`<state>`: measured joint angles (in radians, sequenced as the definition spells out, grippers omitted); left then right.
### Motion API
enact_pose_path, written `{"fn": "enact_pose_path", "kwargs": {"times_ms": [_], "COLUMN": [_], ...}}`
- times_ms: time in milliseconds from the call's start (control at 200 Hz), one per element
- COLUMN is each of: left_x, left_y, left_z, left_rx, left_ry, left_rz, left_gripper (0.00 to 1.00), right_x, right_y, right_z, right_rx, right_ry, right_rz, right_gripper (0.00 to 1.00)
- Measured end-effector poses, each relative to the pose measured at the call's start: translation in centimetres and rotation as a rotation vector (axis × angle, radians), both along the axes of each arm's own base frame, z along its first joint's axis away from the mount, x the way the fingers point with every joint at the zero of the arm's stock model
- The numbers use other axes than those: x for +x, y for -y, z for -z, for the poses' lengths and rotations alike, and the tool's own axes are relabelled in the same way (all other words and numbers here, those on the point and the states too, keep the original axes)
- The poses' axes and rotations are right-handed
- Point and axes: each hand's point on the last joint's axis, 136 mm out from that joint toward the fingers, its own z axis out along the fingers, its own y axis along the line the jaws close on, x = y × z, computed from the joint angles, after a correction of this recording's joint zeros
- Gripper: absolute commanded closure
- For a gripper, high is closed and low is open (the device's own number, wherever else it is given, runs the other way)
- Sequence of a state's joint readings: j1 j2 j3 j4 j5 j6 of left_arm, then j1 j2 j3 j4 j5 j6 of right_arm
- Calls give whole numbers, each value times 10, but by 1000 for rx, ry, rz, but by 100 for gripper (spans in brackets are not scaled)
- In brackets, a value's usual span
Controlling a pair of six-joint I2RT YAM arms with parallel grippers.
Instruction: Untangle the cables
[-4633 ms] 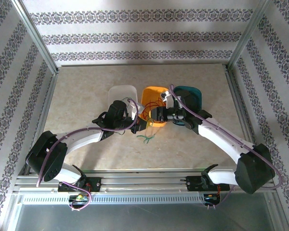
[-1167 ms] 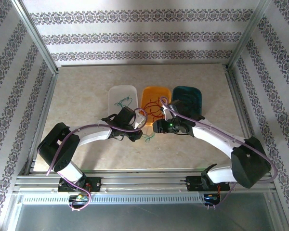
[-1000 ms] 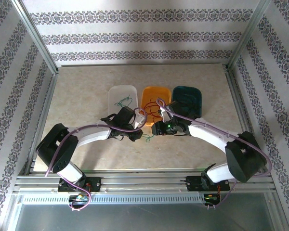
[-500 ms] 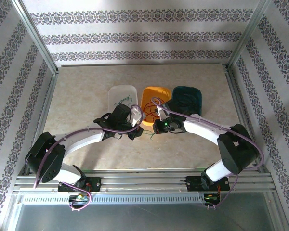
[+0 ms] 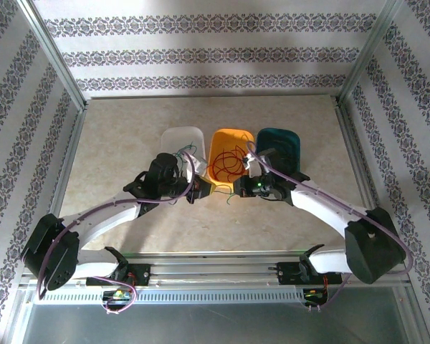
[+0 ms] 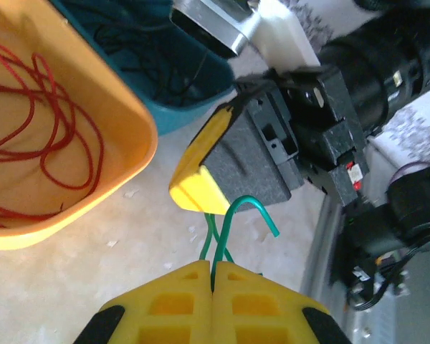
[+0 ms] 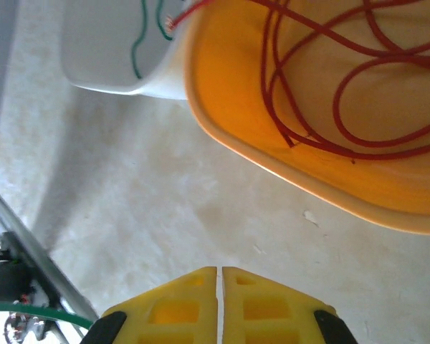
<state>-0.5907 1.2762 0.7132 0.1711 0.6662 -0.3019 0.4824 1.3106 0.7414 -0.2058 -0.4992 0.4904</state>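
1. Left claw (image 6: pixel 213 272): the yellow fingers are pressed together and clamped on the green cable (image 6: pixel 249 200). In the left wrist view the cable rises out of the seam between the fingers at the lower centre of the frame, then bends into a hook toward the right.
2. Right claw (image 7: pixel 220 276): the fingers are together – the right wrist view shows only a hairline seam, with nothing seen between the tips. In the left wrist view one yellow fingertip (image 6: pixel 197 195) of this claw sits just above the green cable, at frame centre; whether it touches the cable cannot be determined.
3. In the top view the left claw (image 5: pixel 204 190) and the right claw (image 5: pixel 236 188) face each other near the centre of the table (image 5: pixel 122 143), just below the row of trays.
4. Orange tray (image 5: pixel 218 140), middle of the row: it contains the red cable (image 7: pixel 376 143), lying in loose overlapping loops.
5. Teal tray (image 5: pixel 290 140), right of the orange tray: it contains a dark cable (image 6: pixel 129 32), seen at the top of the left wrist frame.
6. White tray (image 7: pixel 107 64), upper left of the right wrist frame: it contains a second green cable (image 7: pixel 136 57) – a curved length lies against the tray's inner wall.
7. The orange and white trays stand just beside each other.
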Motion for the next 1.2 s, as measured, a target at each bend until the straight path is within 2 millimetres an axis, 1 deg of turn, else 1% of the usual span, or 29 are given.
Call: {"fn": "enact_pose_path", "kwargs": {"times_ms": [65, 105, 170, 215, 255, 325, 400, 500, 570, 615, 690, 790, 854, 879, 909, 969, 1024, 1044, 1104, 1199], "left_x": [4, 6, 11, 17, 24, 37, 53, 77, 88, 93, 102, 115, 125, 129, 134, 144, 152, 155, 162, 170], "left_y": [-1, -1, -3, -6, -11, -20, -35, -63, -86, -97, -114, -127, -133, -134, -136, -138, -139, -139, -140, -140], "left_z": [-8, -13, -17, -19, -19, -15, -10, -8, -7, -4, 4, 14, 25, 30, 36, 46, 51, 53, 52, 41], "left_rx": [-42, -63, -83, -88, -82, -58, -27, -10, -12, -12, -2, 9, 25, 34, 45, 65, 76, 80, 84, 69], "left_ry": [-7, -8, -11, -9, -5, 3, 8, 12, 11, 6, -6, -14, -20, -25, -32, -36, -38, -36, -28, 0], "left_rz": [-6, -11, -34, -65, -102, -178, -283, -441, -550, -607, -695, -786, -835, -852, -870, -899, -922, -930, -945, -954], "left_gripper": [100, 100, 100, 100, 100, 100, 100, 100, 100, 100, 100, 100, 100, 94, 84, 57, 43, 40, 36, 33], "right_x": [-1, -2, -4, -4, -2, 4, 14, 25, 28, 28, 27, 27, 26, 26, 25, 24, 23, 22, 19, 16], "right_y": [-1, -2, -3, 1, 7, 21, 45, 77, 87, 90, 90, 90, 90, 90, 90, 90, 89, 88, 87, 88], "right_z": [-7, -10, -12, -12, -11, -15, -27, -46, -58, -64, -66, -60, -55, -53, -52, -51, -50, -49, -46, -42], "right_rx": [32, 49, 68, 68, 74, 94, 124, 152, 163, 166, 167, 159, 152, 149, 146, 142, 137, 134, 126, 106], "right_ry": [11, 13, 9, 10, 2, 12, 48, 124, 175, 196, 202, 182, 166, 161, 157, 152, 148, 146, 139, 131], "right_rz": [-8, -17, -20, -10, 19, 88, 207, 346, 388, 398, 398, 399, 400, 399, 398, 395, 388, 385, 374, 370], "right_gripper": [100, 95, 72, 64, 60, 56, 51, 49, 49, 49, 49, 49, 49, 49, 49, 49, 49, 49, 49, 49]}}
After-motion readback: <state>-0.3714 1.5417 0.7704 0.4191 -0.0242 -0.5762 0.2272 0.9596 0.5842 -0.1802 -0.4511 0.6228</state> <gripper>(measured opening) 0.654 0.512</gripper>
